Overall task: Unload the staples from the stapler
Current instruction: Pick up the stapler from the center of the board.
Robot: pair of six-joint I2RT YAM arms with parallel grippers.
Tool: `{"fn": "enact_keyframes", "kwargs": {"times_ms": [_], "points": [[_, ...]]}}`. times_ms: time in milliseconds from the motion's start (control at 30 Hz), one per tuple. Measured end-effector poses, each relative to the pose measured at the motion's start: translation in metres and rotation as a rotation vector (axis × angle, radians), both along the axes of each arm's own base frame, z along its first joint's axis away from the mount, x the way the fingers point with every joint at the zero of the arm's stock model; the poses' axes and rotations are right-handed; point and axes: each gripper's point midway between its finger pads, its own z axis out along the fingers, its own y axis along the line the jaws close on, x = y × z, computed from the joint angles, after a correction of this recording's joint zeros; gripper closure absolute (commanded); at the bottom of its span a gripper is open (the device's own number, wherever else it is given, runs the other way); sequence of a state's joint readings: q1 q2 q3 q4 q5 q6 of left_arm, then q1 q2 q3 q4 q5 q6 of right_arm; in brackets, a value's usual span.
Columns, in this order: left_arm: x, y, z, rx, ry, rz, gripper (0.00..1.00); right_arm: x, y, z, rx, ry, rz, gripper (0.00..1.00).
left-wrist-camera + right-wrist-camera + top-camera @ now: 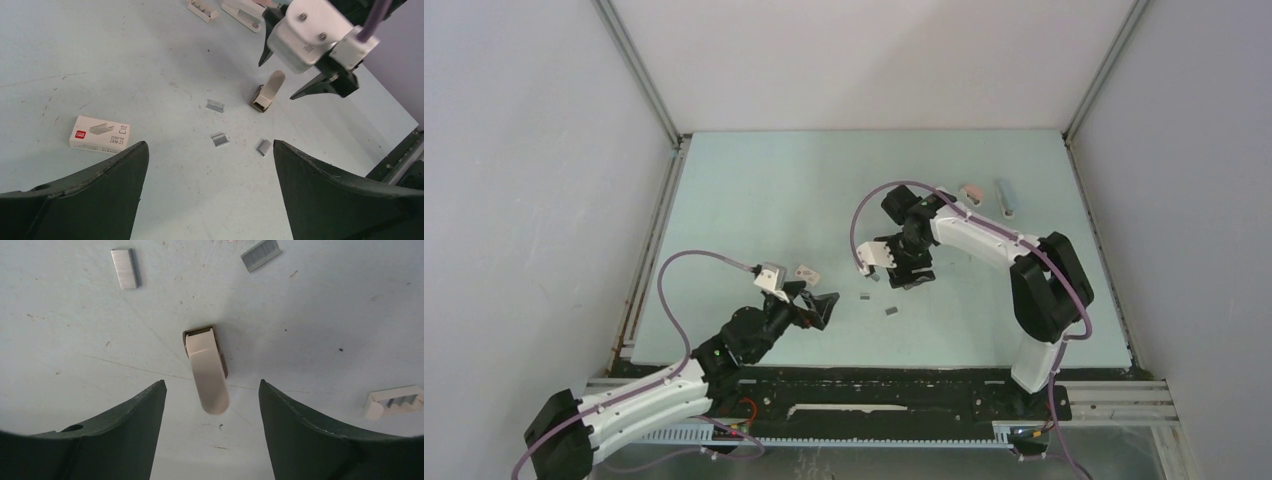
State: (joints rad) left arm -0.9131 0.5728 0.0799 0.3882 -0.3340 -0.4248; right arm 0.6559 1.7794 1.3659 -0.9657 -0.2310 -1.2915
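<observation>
Right gripper point(211, 384) has its jaws apart around the small beige plastic stapler point(206, 367), gaps on both sides, not gripping. Tiny dark-grey metal staples point(124, 268) lie loose just past its fingertips. Left gripper point(210, 144) is spread wide, holding nothing.

Left arm point(639, 400) and right arm point(984, 235) are white-shelled with black joints, a lilac cable point(856, 215) trailing behind the dark wedge-fingered left pincer point(210, 149) and right pincer point(212, 386).
</observation>
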Motion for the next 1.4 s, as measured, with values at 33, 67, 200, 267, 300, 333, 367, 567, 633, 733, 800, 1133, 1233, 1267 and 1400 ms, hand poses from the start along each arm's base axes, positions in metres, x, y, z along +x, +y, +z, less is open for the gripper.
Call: {"fn": "enact_keyframes", "kwargs": {"times_ms": [33,67,200,267,300,333,367,567,633,733,800,1133,1233,1267,1400], "points": [[0.000,0.000,0.000,-0.004,0.001,0.000,0.00,0.001,-0.002,-0.004,-0.018,0.002,-0.002,0.27],[-0.001,0.000,0.001,-0.008,-0.001,0.000,0.00,0.002,-0.003,-0.008,-0.029,0.005,-0.003,0.29],[-0.002,0.001,0.003,-0.023,-0.005,0.001,0.00,0.005,-0.009,-0.017,-0.073,0.006,-0.008,0.32],[-0.002,0.002,0.002,-0.024,-0.004,0.002,0.00,0.007,-0.010,-0.018,-0.085,-0.003,-0.010,0.35],[-0.002,0.003,0.000,-0.022,-0.001,0.002,0.00,0.008,-0.011,-0.018,-0.087,-0.010,-0.011,0.36],[-0.003,0.003,-0.001,-0.020,0.000,0.002,0.00,0.010,-0.011,-0.018,-0.089,-0.017,-0.012,0.38],[-0.003,0.003,-0.001,-0.018,0.002,0.002,0.00,0.011,-0.011,-0.018,-0.090,-0.024,-0.012,0.40],[-0.003,0.002,-0.002,-0.024,0.008,0.002,0.00,0.015,-0.012,-0.027,-0.107,-0.035,-0.015,0.47],[-0.003,0.002,-0.001,-0.025,0.008,0.003,0.00,0.013,-0.015,-0.030,-0.116,-0.030,-0.014,0.53],[-0.003,0.002,-0.002,-0.027,0.013,0.003,0.00,0.012,-0.016,-0.033,-0.119,-0.028,-0.015,0.65],[-0.003,0.002,-0.004,-0.024,0.017,0.003,0.00,0.012,-0.016,-0.033,-0.121,-0.028,-0.015,0.72],[-0.003,-0.003,-0.009,-0.023,0.041,-0.011,0.00,0.011,-0.017,-0.032,-0.093,-0.009,-0.086,1.00],[-0.004,-0.010,-0.010,-0.027,0.040,-0.042,0.00,0.011,-0.018,-0.022,-0.039,-0.002,-0.158,1.00],[-0.005,-0.013,-0.010,-0.027,0.041,-0.055,0.00,0.012,-0.019,-0.017,-0.006,-0.003,-0.190,1.00],[-0.008,-0.028,-0.022,0.005,0.060,-0.129,0.00,0.013,-0.033,0.006,0.116,-0.006,-0.314,1.00]]}}
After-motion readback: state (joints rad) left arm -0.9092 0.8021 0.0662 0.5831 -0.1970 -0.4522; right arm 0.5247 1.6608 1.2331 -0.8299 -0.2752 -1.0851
